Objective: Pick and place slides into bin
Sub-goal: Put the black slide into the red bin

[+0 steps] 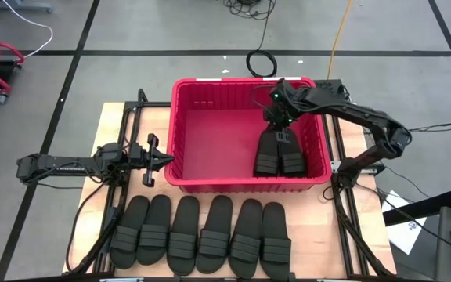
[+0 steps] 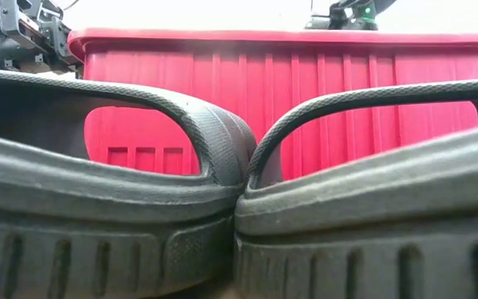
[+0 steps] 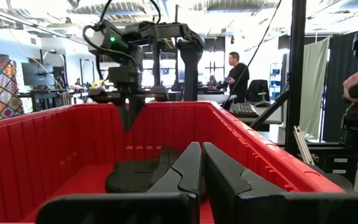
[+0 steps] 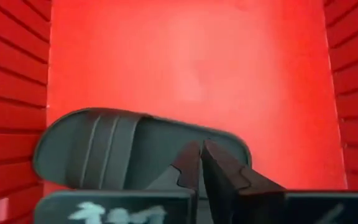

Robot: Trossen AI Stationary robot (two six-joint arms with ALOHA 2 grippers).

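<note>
Two black slides (image 1: 278, 154) lie side by side on the floor of the red bin (image 1: 210, 102), by its right wall; they also show in the left wrist view (image 3: 138, 174), and one shows in the right wrist view (image 4: 123, 152). My right gripper (image 1: 277, 124) hangs over them, fingers shut and pointing down, its tips (image 3: 128, 124) clear above the slides. My left gripper (image 1: 165, 159) is shut and empty, just outside the bin's left wall, pointing level at it. Several more slides (image 1: 202, 239) lie in a row on their soles along the table's near edge.
The row of slides fills the near strip of the table and blocks most of the low view (image 2: 106, 208). The bin's left half (image 1: 210, 141) holds nothing. A person (image 3: 235, 71) stands in the room beyond the table. Papers (image 1: 409, 227) lie off the table's right side.
</note>
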